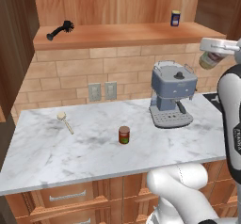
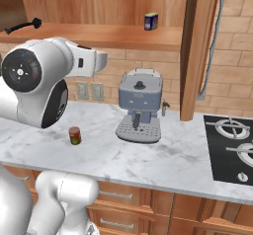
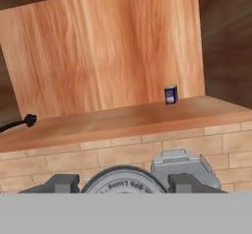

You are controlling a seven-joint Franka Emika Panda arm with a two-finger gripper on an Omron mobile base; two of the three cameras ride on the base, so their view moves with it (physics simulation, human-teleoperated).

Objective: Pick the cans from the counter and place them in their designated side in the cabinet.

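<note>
My gripper (image 1: 210,60) hangs at the right, above the counter (image 1: 56,157) and just below shelf height, shut on the silver can (image 1: 208,61) with a yellow label. In the hand view this can's round lid (image 3: 123,182) sits between the two fingertips (image 3: 61,183). The dark red can (image 1: 124,135) with a green band stands upright mid-counter, also dark red can (image 2: 74,135). The cabinet shelf (image 1: 127,34) runs across ahead of the hand, shelf (image 3: 123,120).
A blue can (image 1: 175,18) stands on the shelf's right part and a black brush (image 1: 60,30) lies at its left end. A grey coffee machine (image 1: 172,93) sits below the gripper. A wooden spoon (image 1: 65,121) lies left; a stove (image 2: 232,145) is right.
</note>
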